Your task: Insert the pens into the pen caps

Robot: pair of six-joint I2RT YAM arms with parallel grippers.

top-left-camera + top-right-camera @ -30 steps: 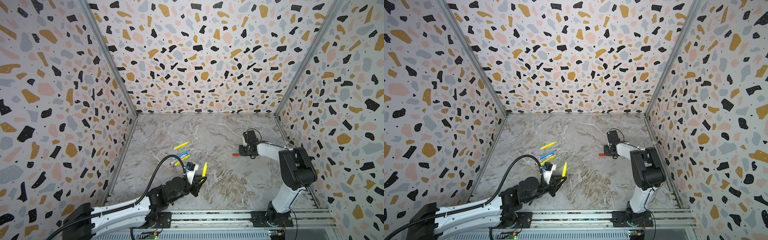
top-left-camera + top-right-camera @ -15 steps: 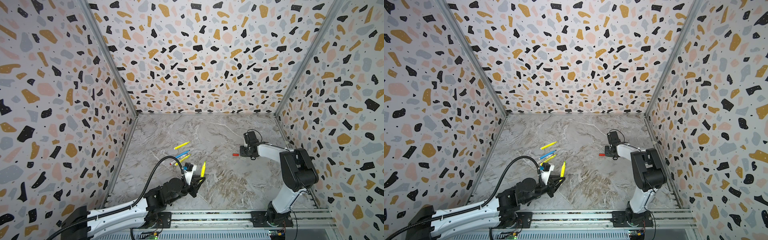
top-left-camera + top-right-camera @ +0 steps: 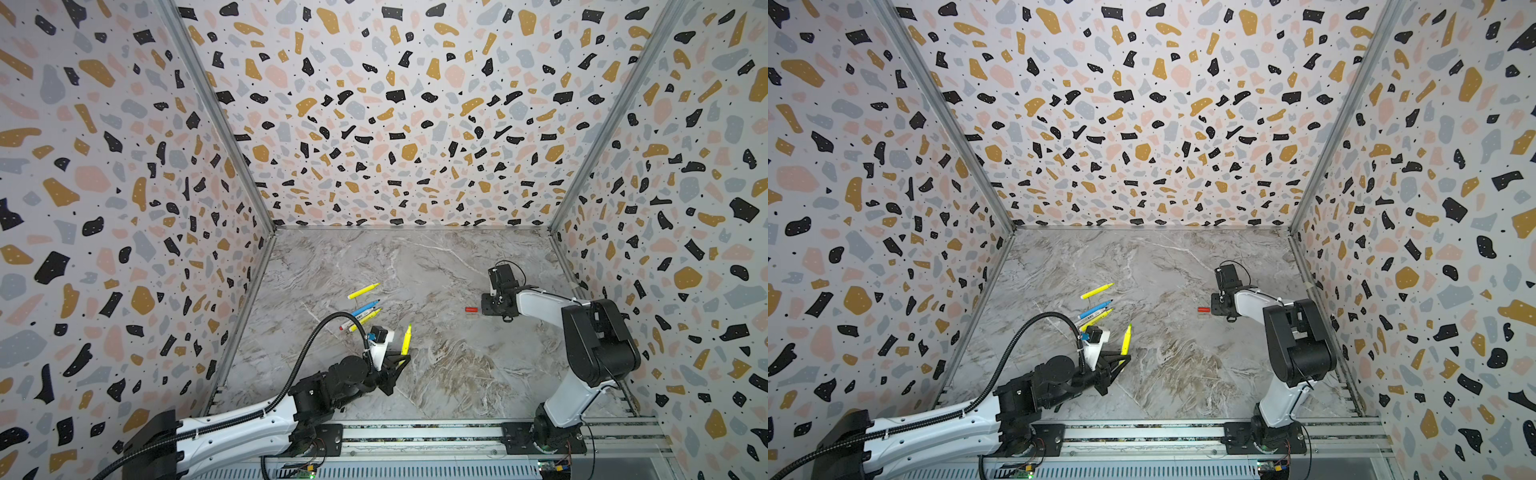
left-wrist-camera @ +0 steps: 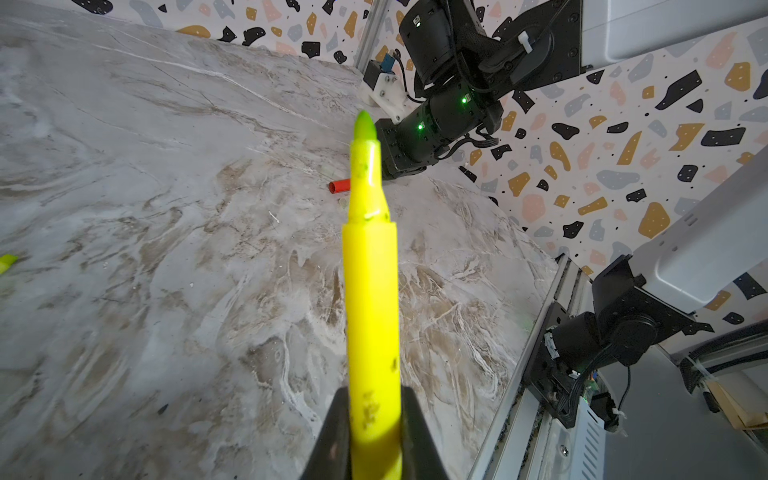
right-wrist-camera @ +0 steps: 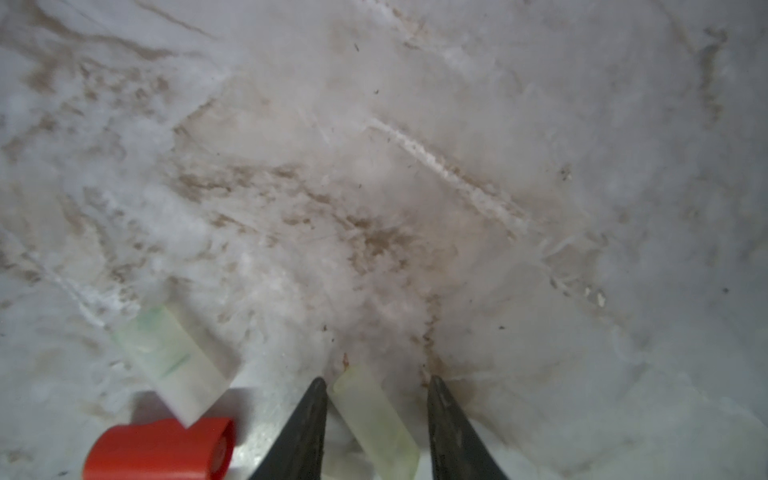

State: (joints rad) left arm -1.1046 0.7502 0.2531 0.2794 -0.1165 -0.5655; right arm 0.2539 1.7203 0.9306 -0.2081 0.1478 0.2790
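A yellow pen [image 4: 370, 291] tilts tip-up; red cap [image 5: 158, 449] touches clear cap [image 5: 170, 361].

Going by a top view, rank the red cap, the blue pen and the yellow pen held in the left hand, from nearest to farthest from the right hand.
1. The red cap, lying right beside the right hand.
2. The held yellow pen, raised in the left hand, near the middle front.
3. The blue pen, lying farther over on the left side.

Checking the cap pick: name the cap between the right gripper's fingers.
The yellowish clear cap between the jaws; the red cap and green-streaked clear cap lie outside.
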